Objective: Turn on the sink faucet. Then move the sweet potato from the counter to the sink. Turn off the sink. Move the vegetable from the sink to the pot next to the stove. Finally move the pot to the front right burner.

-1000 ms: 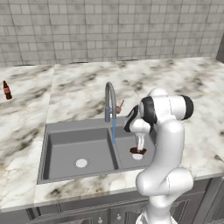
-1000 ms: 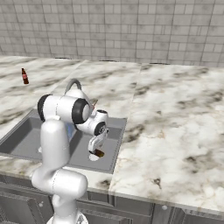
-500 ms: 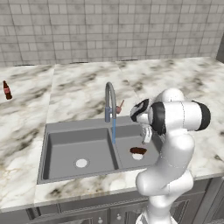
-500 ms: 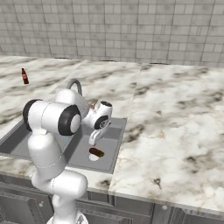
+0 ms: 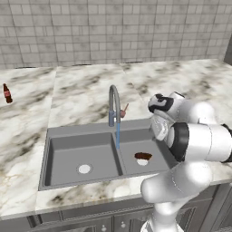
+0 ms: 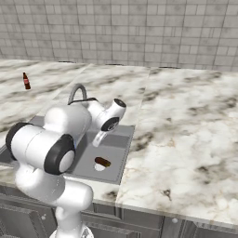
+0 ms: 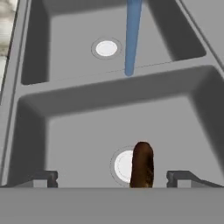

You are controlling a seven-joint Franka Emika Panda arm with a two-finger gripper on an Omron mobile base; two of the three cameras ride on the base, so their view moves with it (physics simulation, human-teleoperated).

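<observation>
Across the whole width of both base views runs the counter [image 5: 86,97], a pale marble slab with brown-grey veins, backed by a grey tiled wall [image 5: 113,31]. Set into it is the sink [image 5: 81,136], a grey double basin with a wide bowl on the left of the left base view and a narrower bowl on the right, each with a round pale drain. Over the narrower bowl's right edge stands the white arm [image 5: 195,140], its elbow bulking large in the foreground and its wrist bent down toward the basin. Behind the divider between the bowls rises the sink faucet [image 5: 114,102], a thin grey gooseneck with a small reddish lever at its right side, and a blue stream of water [image 5: 118,134] falls from its spout onto the divider. Down in the hand view the gripper [image 7: 111,177] has its two dark tips spread wide apart, empty, looking into the narrower bowl. Lying on that bowl's floor, partly over the pale drain, is the sweet potato [image 5: 143,156], a small reddish-brown oblong, seen between the two tips but untouched by them. Far off on the counter's left stands a small dark red bottle [image 5: 7,93], upright.
</observation>
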